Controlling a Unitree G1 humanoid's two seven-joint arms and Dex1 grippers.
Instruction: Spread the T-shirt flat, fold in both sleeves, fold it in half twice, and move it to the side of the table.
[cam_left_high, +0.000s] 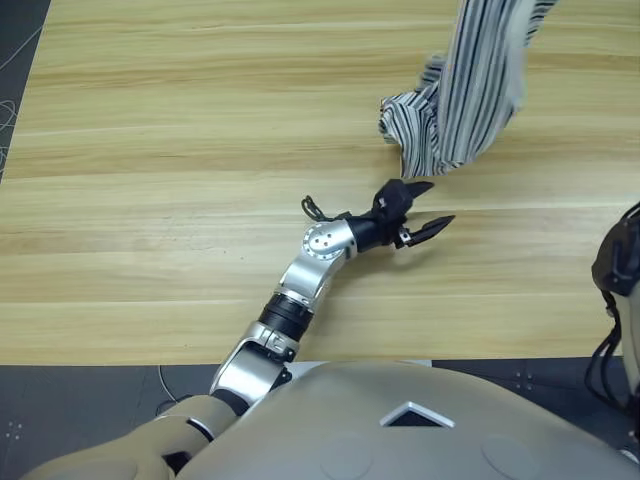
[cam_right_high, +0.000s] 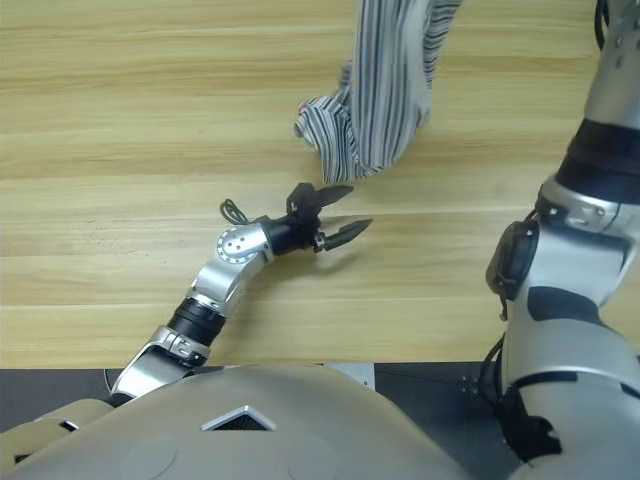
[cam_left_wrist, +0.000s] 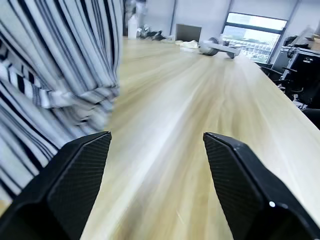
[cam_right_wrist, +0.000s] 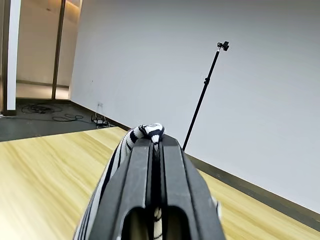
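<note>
Right gripper (cam_right_wrist: 156, 150) is clamping fully shut on a bunched edge of the striped T-shirt (cam_left_high: 470, 90); fabric is poking out past the closed tips in the right wrist view. It's holding that edge high, so the shirt is hanging as a narrow column over the far-right part of the table (cam_left_high: 150, 150). The lower end is crumpling on or just above the wood; can't tell contact for sure. My read: it's dangling the shirt so gravity is pulling it long and exposing a free lower edge, which spreading flat needs.

Left gripper (cam_left_high: 440, 201) is sitting low over the table, just on the near side of that lower bunch, jaws spread wide and gripping nothing. Left wrist view is showing stripes beside one finger (cam_left_wrist: 75, 185), not between the two. Likely it's lining up to take a second corner or hem so both arms can be stretching the cloth out.

Task is looking early: nothing flat, no sleeve folded. Risk: grabbing a multi-layer wad instead of a single edge.
</note>
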